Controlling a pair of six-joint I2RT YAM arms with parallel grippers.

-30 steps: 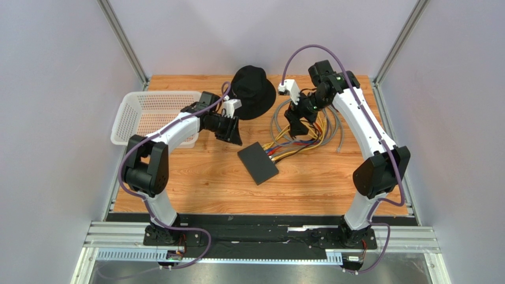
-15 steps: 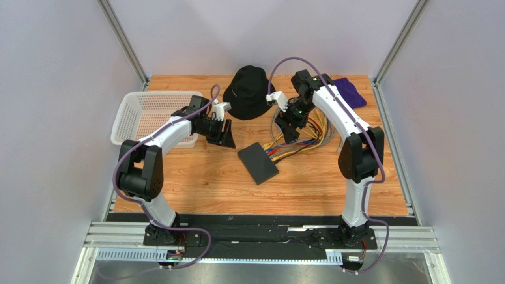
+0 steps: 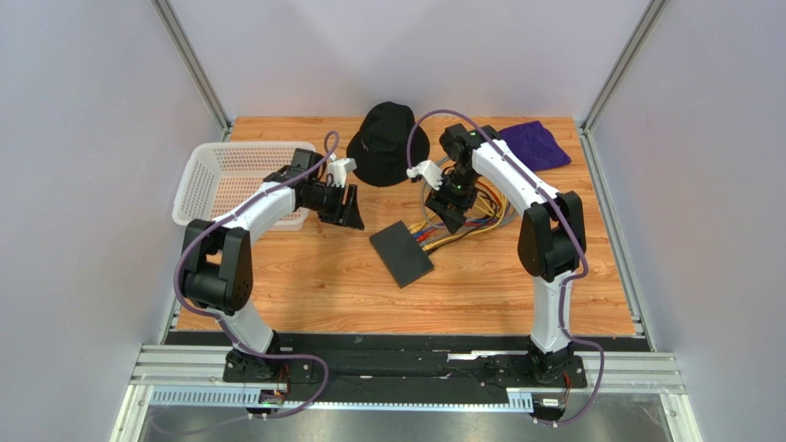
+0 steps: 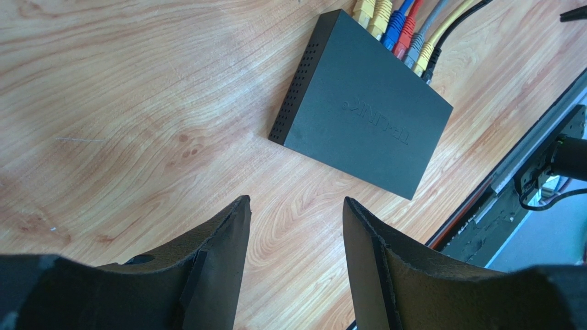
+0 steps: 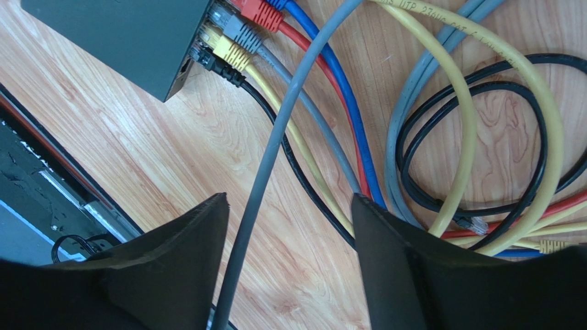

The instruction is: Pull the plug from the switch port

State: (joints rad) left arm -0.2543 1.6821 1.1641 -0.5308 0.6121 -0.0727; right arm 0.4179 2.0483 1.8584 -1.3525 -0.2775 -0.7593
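The switch [image 3: 401, 253] is a flat matte-black box lying at the table's middle, with its socket edge toward the back right. Red [image 5: 258, 12], grey [image 5: 238, 29], yellow [image 5: 227, 48] and black [image 5: 210, 60] plugs sit in its ports, and the left wrist view shows the same row of plugs [image 4: 406, 34] on the switch [image 4: 365, 117]. My left gripper [image 3: 351, 214] hovers to the left of the switch, open and empty [image 4: 296, 206]. My right gripper [image 3: 452, 214] hangs open over the cables just behind the plugs. A loose grey cable [image 5: 275, 151] runs between its fingers, ungripped [image 5: 289, 199].
A tangle of coloured cables [image 3: 482, 204] spreads behind the right of the switch. A black bucket hat [image 3: 387, 143] lies at the back centre, a purple cloth [image 3: 537, 145] at the back right, a white basket [image 3: 235, 180] at the left. The black rail [image 4: 523, 158] borders the near edge.
My right gripper has come down over the cables just behind the plugs, uncovering the purple cloth. My left gripper has shifted slightly left.
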